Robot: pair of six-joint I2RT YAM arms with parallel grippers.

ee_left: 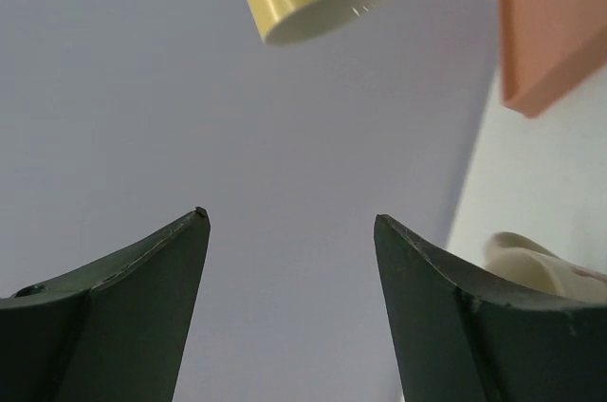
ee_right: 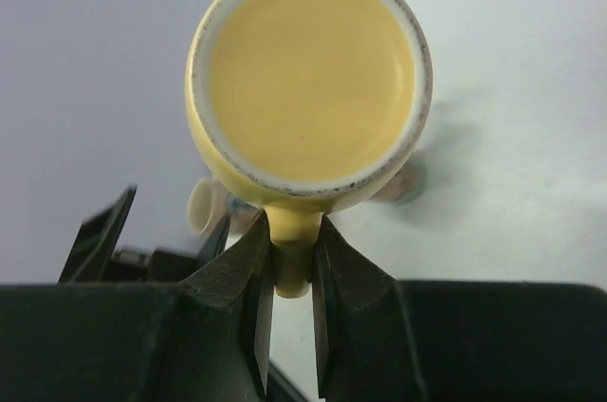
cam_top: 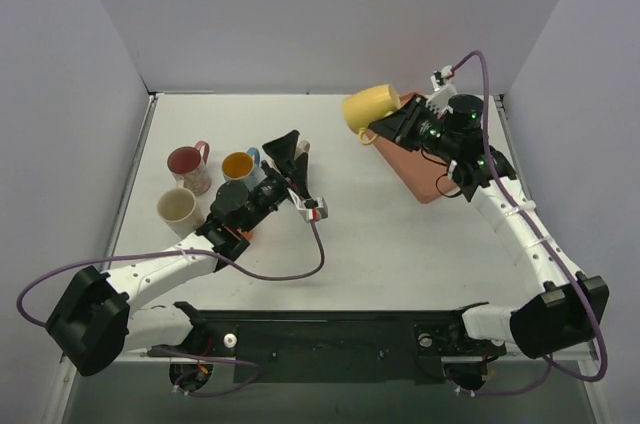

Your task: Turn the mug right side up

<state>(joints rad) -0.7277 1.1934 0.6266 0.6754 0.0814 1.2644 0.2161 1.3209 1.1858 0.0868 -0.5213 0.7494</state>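
I work in a robotics lab test cell: my white desk (cam_top: 380,239) is boxed in on three sides by plain pale walls (cam_top: 330,14), my left arm (cam_top: 170,269) and right arm (cam_top: 530,234) are bolted to a black rail (cam_top: 330,334) at its near edge, and purple cables (cam_top: 322,250) loop loose along them.

mug (cam_top: 371,105) beside the block (cam_top: 424,174), three cups (cam_top: 180,207) well left.

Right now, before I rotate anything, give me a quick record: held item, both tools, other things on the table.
held item: yellow ceramic mug, off the table, tilted
right tool: shut on its handle
left tool: open, empty
others: dark red mug, blue-handled mug, cream mug, all upright
box: salmon box, beneath right arm
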